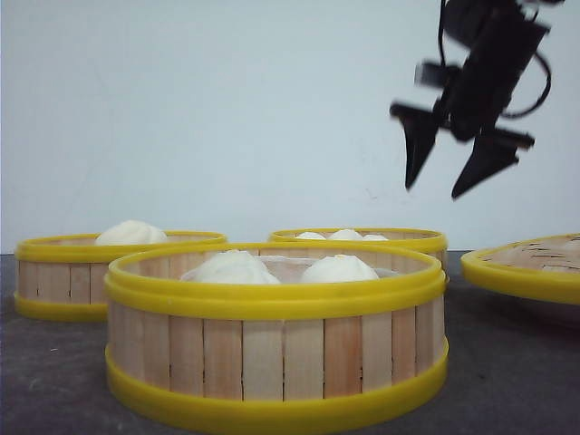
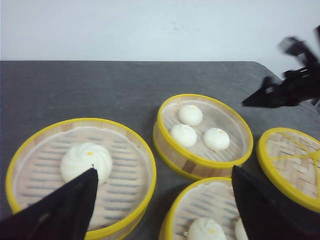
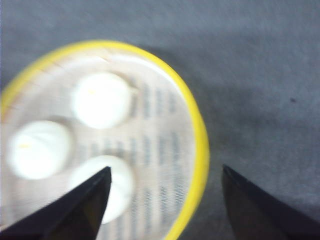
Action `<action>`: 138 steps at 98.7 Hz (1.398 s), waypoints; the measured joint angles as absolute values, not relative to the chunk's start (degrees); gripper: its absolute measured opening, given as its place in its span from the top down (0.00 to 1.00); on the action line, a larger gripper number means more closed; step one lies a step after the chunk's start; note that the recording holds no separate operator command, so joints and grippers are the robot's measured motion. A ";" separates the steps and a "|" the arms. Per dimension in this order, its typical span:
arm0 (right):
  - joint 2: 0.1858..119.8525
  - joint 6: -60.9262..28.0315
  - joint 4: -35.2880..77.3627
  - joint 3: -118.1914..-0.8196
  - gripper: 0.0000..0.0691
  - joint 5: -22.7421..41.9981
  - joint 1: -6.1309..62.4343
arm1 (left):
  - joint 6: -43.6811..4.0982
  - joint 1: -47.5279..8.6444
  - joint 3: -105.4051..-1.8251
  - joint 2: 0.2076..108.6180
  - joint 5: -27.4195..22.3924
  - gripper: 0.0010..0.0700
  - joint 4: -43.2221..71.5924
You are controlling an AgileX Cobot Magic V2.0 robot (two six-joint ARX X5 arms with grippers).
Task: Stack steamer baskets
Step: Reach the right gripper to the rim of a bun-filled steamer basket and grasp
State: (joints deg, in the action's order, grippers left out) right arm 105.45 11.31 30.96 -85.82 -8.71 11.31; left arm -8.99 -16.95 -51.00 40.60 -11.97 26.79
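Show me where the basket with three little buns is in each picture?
Front view: the three-bun basket sits at the back, right of centre, under the right gripper.
Left wrist view: it is mid-picture, three buns showing, beside the woven lid.
Right wrist view: it fills the left side, blurred.
Shared landmark: the three white buns.

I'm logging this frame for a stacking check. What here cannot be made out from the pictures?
- Nearest basket: the left wrist view's bottom edge cuts it off, hiding its bun count.
- Three-bun basket: blurred in the right wrist view, with an end effector finger covering one bun.
- Lid: cropped at the front view's right edge; whatever lies under it is unclear.
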 joint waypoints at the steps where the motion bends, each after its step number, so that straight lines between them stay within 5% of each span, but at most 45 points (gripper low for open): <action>1: 105.75 11.31 30.79 -85.82 0.42 -8.69 11.31 | -8.99 -17.04 -51.00 40.60 -11.97 0.26 26.79; 74: 114.93 10.85 24.29 -85.84 0.73 -6.07 11.99 | -9.87 -19.75 -51.00 40.60 -11.97 0.26 26.83; 101: 115.04 11.14 24.36 -85.84 0.94 -4.82 11.88 | -9.89 -19.75 -51.00 40.60 -11.97 0.26 26.83; 138: 116.01 11.22 28.69 -89.67 0.95 -3.88 12.29 | -9.87 -19.75 -51.00 40.60 -11.97 0.26 26.83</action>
State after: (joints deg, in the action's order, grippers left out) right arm 116.01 11.22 28.69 -89.67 -3.88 12.29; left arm -9.87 -19.75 -51.00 40.60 -11.97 26.83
